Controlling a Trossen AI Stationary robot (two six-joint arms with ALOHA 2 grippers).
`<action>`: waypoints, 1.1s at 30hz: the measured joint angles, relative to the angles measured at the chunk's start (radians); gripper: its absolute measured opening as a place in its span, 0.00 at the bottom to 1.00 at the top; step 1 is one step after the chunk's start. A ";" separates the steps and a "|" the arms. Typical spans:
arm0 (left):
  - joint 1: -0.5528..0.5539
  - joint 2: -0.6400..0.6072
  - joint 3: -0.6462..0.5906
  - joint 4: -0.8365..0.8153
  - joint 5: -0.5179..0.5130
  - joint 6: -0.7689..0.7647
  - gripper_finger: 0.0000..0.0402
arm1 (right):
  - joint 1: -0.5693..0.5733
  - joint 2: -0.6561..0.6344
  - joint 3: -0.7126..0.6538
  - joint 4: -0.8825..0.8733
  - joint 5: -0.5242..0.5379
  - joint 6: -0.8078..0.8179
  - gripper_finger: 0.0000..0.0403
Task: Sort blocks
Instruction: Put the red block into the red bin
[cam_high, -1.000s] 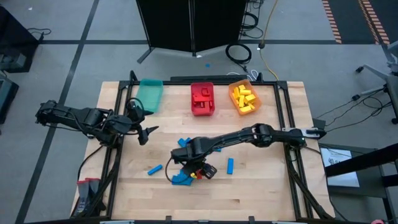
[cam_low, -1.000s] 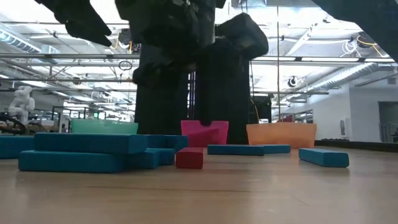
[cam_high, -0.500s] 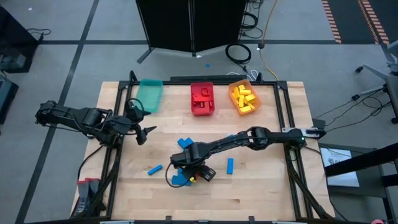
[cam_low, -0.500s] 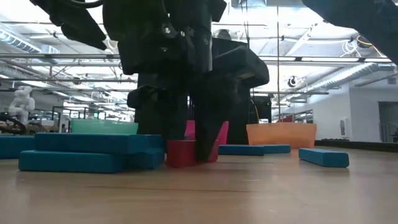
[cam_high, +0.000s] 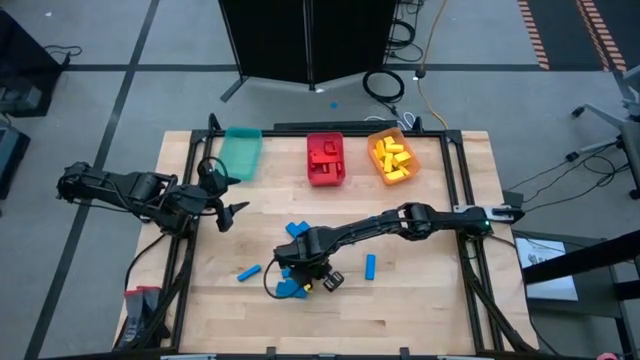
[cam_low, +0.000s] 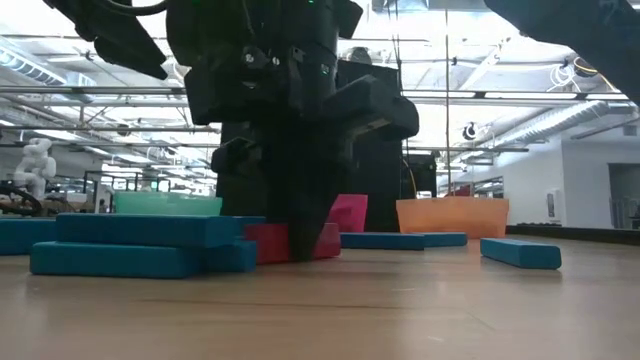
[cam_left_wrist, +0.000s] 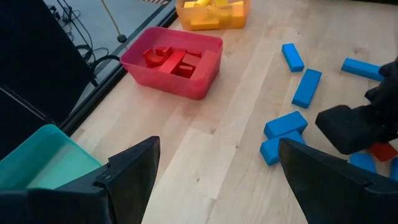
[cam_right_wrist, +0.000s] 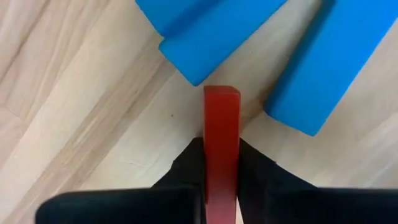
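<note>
Bins: three; red blocks: several.

Both my arms are matte black, chunky jointed links with rounded housings at the elbows. The right arm has a pale silvery section near its base, while the left arm looks black all the way with a black cable looping near its wrist. The left end effector has two broad, flat, wedge-shaped black fingers with angular edges.
</note>
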 joint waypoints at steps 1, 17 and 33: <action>0.000 -0.001 0.000 0.000 0.000 0.000 0.82 | -0.004 -0.011 -0.003 -0.003 0.001 0.012 0.10; 0.000 -0.055 0.000 0.047 -0.057 0.000 0.82 | -0.260 -0.507 -0.001 0.061 0.285 0.242 0.10; 0.000 -0.060 0.000 0.087 -0.148 -0.052 0.82 | -0.668 -0.472 -0.001 0.264 0.377 0.598 0.10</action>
